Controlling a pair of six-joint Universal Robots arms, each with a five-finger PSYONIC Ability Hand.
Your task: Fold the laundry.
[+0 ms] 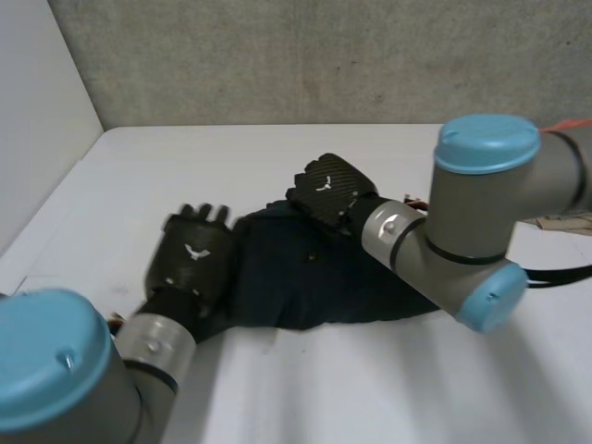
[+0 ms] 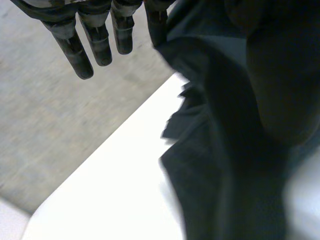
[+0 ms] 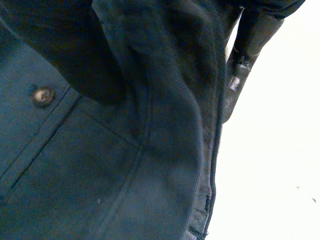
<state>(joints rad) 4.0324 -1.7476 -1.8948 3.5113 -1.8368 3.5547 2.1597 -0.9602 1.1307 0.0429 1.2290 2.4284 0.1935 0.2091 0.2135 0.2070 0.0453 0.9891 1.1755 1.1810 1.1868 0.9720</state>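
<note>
Fingers [image 2: 72, 50] of the left hand [image 1: 190, 257] are hanging straight and slightly spread, gripping nothing, just beside the near-left edge of the dark garment [image 1: 314, 277]. The right hand [image 1: 326, 190] is holding up the garment's far edge, and its fingers [image 3: 241, 65] appear to be closed on a bunched ridge of cloth that is rising towards the palm, near a small button [image 3: 43, 96].

The garment is hanging from the right hand over the middle of the white tabletop [image 1: 370, 388], between the two hands. It is looking soft, limp and fairly thick, so it is likely sagging wherever it is not supported. Seams, hems and corners are probably offering the surest hold.

Open tabletop is stretching in front of the garment and to its left. The grey wall [image 1: 277, 55] is bounding the far side, so room for spreading is lying mostly toward the robot.
</note>
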